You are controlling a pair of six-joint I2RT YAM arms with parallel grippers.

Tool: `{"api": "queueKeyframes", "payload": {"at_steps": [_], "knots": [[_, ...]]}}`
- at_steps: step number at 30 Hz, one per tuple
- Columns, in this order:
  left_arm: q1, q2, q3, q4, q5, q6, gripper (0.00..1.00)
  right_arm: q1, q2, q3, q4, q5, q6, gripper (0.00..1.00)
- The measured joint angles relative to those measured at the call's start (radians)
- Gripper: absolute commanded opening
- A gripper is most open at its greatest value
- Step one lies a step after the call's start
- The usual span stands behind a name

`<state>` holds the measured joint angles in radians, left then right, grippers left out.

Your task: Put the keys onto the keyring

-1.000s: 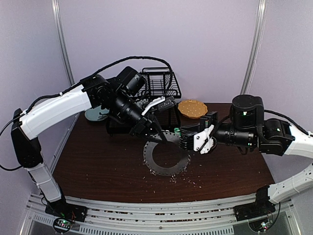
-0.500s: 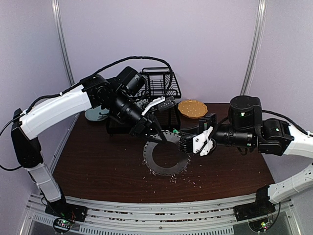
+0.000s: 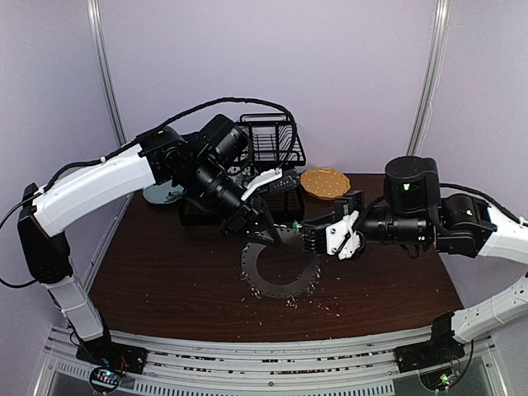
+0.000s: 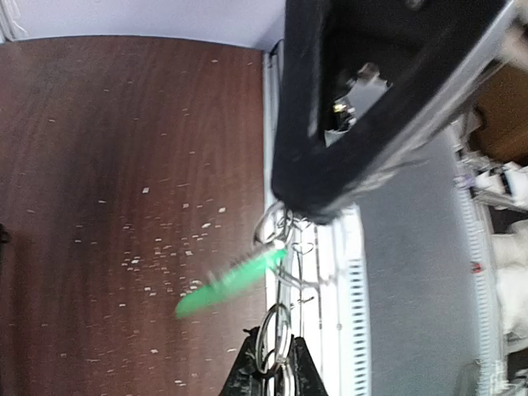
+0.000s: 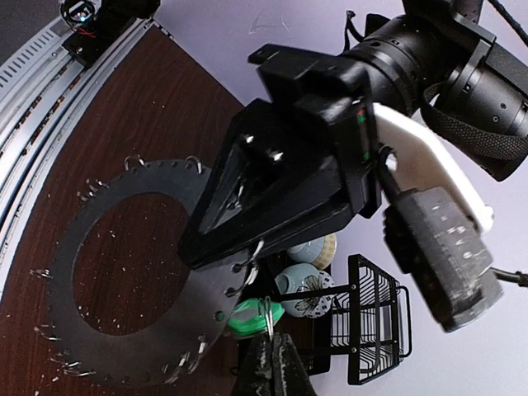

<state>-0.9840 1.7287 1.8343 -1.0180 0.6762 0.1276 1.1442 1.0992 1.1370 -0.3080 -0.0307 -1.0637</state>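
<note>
Pinching a loop on the keyring, the left end effector steadies it so the right end effector, clamping the green key, can thread it.

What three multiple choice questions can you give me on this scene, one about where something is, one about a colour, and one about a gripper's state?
1. Where is the black wire basket?
A. At the far edge of the dark brown table
B. Between the arm bases
C. In a gripper

2. What colour is the head of the tiny plastic-headed key?
A. Red
B. Green
C. Blue

3. How is the right gripper?
A. Wide open
B. Shut on nothing
C. Shut on a silvery wire loop

Answers: A, the top view shows it at the back, by the wall. B, the head is bright green in both wrist views. C, its fingertips pinch the loop beside the key's head.
</note>
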Motion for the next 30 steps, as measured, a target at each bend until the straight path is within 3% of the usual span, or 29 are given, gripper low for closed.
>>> {"api": "queueKeyframes", "payload": {"at_steps": [4, 8, 30], "knots": [[-0.075, 0.0, 0.025, -0.001, -0.198, 0.043, 0.0, -0.035, 0.027, 0.124, -0.084, -0.077, 0.111, 0.0], [-0.111, -0.001, 0.026, 0.0, -0.273, 0.071, 0.0, -0.045, 0.025, 0.155, -0.146, -0.101, 0.203, 0.0], [-0.106, -0.056, 0.008, 0.023, -0.278, 0.105, 0.0, -0.045, 0.064, 0.2, -0.284, -0.12, 0.349, 0.0]]}}
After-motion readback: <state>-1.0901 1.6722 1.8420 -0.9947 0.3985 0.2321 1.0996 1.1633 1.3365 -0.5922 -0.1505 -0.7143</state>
